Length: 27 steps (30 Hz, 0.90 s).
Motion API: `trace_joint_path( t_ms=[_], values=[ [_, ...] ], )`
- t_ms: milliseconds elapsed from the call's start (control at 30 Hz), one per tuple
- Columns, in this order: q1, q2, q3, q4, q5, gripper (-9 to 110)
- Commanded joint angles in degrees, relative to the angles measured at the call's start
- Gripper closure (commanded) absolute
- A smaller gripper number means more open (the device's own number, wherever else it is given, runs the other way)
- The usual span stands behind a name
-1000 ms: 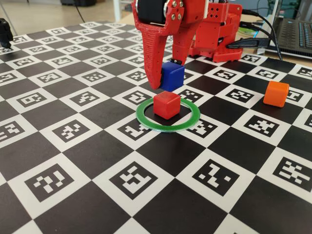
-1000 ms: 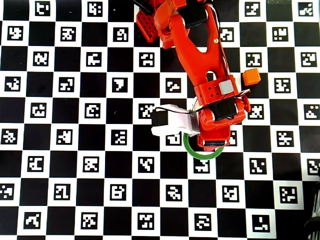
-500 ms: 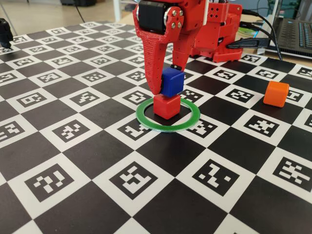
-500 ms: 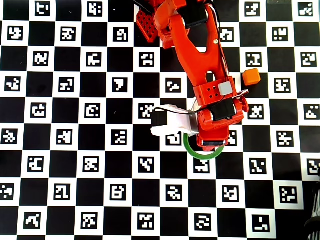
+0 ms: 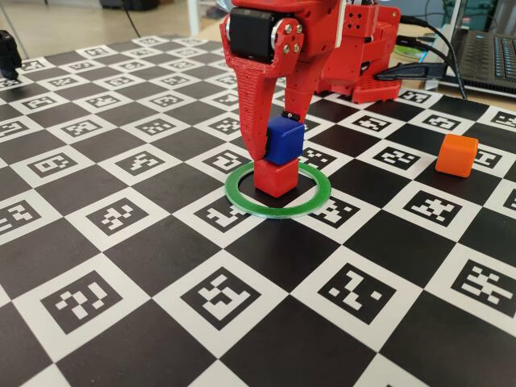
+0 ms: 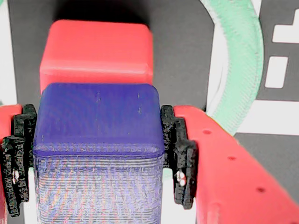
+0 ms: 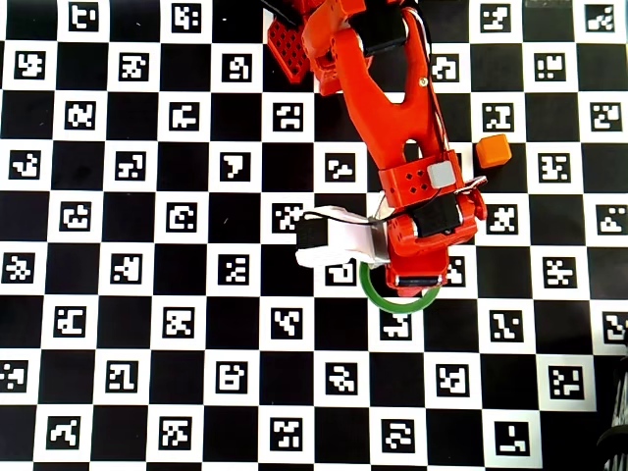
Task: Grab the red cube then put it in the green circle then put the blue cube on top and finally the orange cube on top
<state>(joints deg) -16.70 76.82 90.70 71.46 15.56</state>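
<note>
The claw (image 5: 275, 145) is clamped on the blue cube (image 5: 284, 139), one finger on each of its side faces; in the wrist view the black pads (image 6: 180, 154) press against both flanks of the blue cube (image 6: 98, 140). The cube sits between the fingertips, slightly tilted in the fixed view, its lower edge touching or just above the top of the red cube (image 5: 276, 176); the fixed view does not settle which. The red cube is directly below the claw, inside the green circle (image 5: 316, 198), and in the wrist view its top face (image 6: 98, 49) shows just beyond the blue one, offset a little from it. The orange cube (image 5: 456, 155) lies well apart from the claw, off to the right in the fixed view, on the checkered mat (image 5: 145, 242).

In the overhead view the arm (image 7: 392, 128) and the claw's body cover both stacked cubes and most of the ring, leaving only a lower arc of the green circle (image 7: 378, 297) visible, with the orange cube (image 7: 493, 151) beside the arm. The wrist view cuts the ring (image 6: 238, 60) to a curved strip at the right and crops the blue cube's lower part.
</note>
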Motion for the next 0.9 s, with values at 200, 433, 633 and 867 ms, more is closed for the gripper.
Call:
trace_joint_path(
  t_ms=[200,433,633,867],
  values=[
    [0.5,1.8,-0.4,-0.5,-0.8,85],
    [0.3,2.2,0.1,-0.2,-2.4,67],
    [0.3,2.9,0.3,-0.3,-0.4,57],
    [0.7,6.1,-4.7,5.9,0.2,53]
  ],
)
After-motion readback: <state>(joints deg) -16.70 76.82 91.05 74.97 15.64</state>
